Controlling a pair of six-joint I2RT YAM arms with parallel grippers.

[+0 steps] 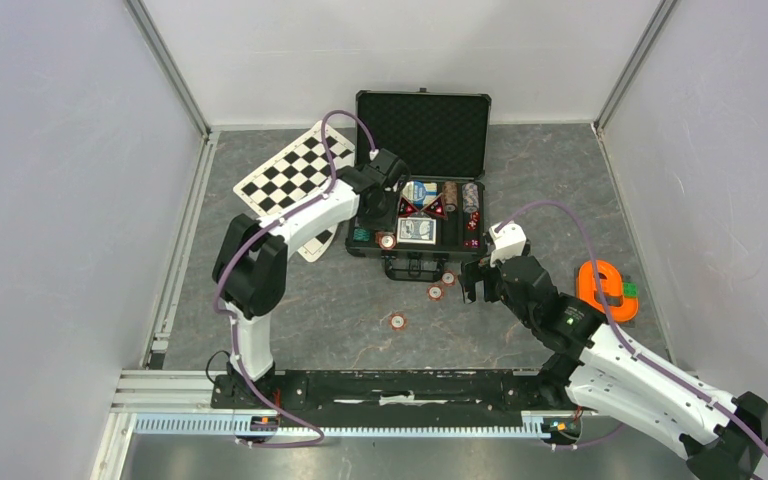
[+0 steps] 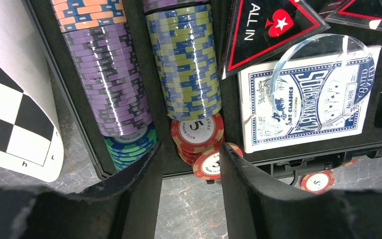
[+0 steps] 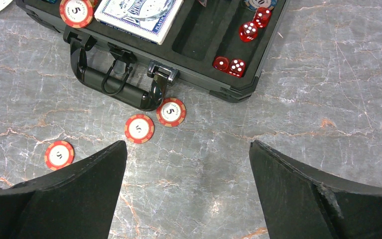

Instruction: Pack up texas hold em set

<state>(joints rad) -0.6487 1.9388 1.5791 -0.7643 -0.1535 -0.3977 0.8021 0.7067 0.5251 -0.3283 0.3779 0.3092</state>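
Left gripper [image 2: 190, 149], fingers half apart and empty, should nudge the red chip [image 2: 210, 163] at lower centre squarely into the case [image 2: 139, 30]; right gripper [image 3: 188, 144] hangs wide open.

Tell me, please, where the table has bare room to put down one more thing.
Bare table lies right of the case, beyond the orange object. Another free patch lies between the left arm and the loose chips. It is crowded before the case handle: those chips and the right gripper.
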